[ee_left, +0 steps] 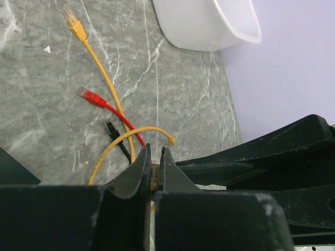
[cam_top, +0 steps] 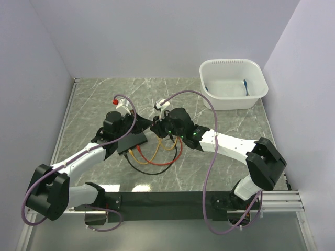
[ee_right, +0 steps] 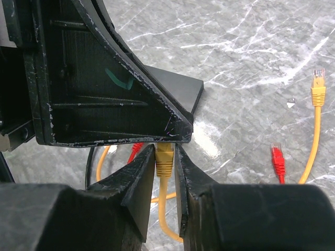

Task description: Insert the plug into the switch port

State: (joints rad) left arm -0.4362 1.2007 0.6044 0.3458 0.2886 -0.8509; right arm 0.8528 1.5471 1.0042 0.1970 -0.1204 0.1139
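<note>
Both arms meet at mid-counter, well apart from the tub in the far right corner. They meet over the switch, the flat black box lying there.

Your left claw is clenched tight, well above the switch. Something yellowish shows in the slit between its tips, but I cannot tell whether it pinches anything.

Your right claw is grasping the plug, the yellow one, by its body. The nose points away from the wrist and the lead trails back beneath.

That nose sits just under the lower edge of the left claw's finger. The finger hides the port from the right wrist view, and only a corner of the switch shows behind it. By my reading the plug is not yet in.

To seat it well:
- Square the plug's axis to the switch's edge and hold it level with that thin box.
- Check the latch side first. I cannot tell from here which way it faces.
- Steer the nose round the left finger, not against it, then push slowly and straight.
- Have the left claw brace the switch, since so light a box will likely slide.
- Mind the red lead and its loose neighbours close by on the counter.
</note>
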